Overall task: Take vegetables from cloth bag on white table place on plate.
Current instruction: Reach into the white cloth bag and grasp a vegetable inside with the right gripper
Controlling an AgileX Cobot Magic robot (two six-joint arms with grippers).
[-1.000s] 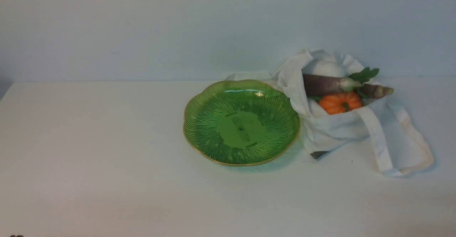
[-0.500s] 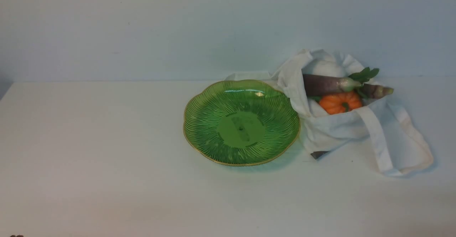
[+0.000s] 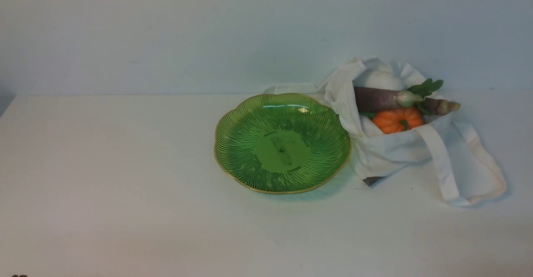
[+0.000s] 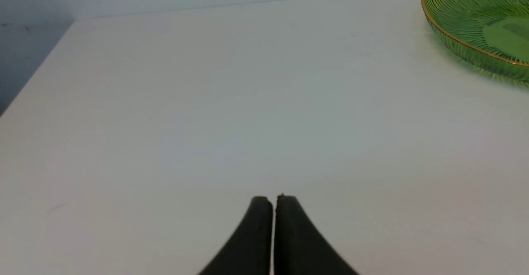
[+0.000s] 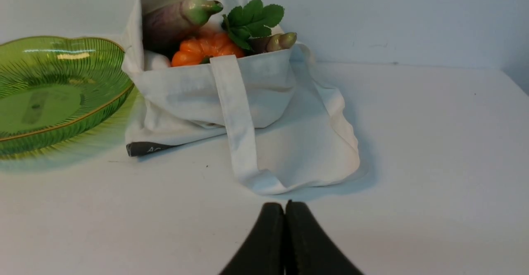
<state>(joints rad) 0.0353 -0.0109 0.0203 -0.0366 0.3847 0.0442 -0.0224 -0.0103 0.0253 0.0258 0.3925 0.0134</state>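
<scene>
Front view is showing the bag point(image 3: 391, 152) sitting just beside the bare plate point(image 3: 282, 143) — unloading is not begun, I judge. My left pincer point(image 4: 274, 202) and right pincer point(image 5: 285, 209) are sitting closed, empty. Next, the right pincer is needing to open and reach the purple, green-tipped eggplant point(image 3: 374, 98) lying over the orange pumpkin point(image 3: 397, 120).

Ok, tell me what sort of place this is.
Likely a staged test bench: plain white table, blank wall, holding a green glass plate and a cloth bag of toy-like vegetables.
</scene>
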